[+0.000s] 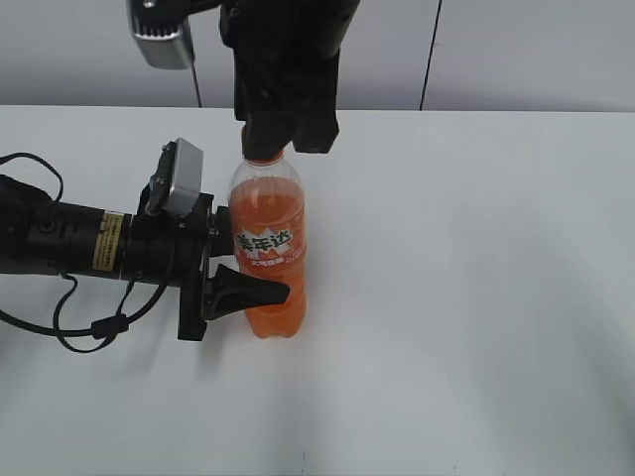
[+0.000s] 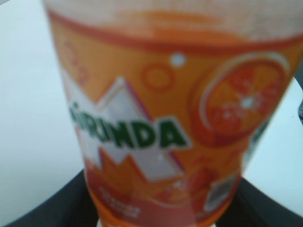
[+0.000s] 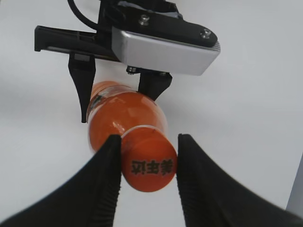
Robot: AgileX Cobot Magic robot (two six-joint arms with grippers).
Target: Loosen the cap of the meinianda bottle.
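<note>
The meinianda bottle [image 1: 273,213] stands upright on the white table, full of orange drink, with an orange label. My left gripper [image 1: 248,270] comes in from the left and is shut on the bottle's labelled body; in the left wrist view the label [image 2: 165,118] fills the frame, with the black fingers [image 2: 161,223] at the bottom corners. My right gripper [image 1: 288,129] comes down from above and covers the cap. In the right wrist view its two black fingers [image 3: 149,142] press both sides of the orange cap [image 3: 149,161]. The bottle's shoulder [image 3: 123,111] and the left gripper [image 3: 118,97] show below the cap.
The white table [image 1: 476,297] runs to a pale wall at the back. The left arm and its cables [image 1: 60,243] lie across the table's left side. The right arm's wrist camera [image 1: 159,35] hangs above the bottle at the top left.
</note>
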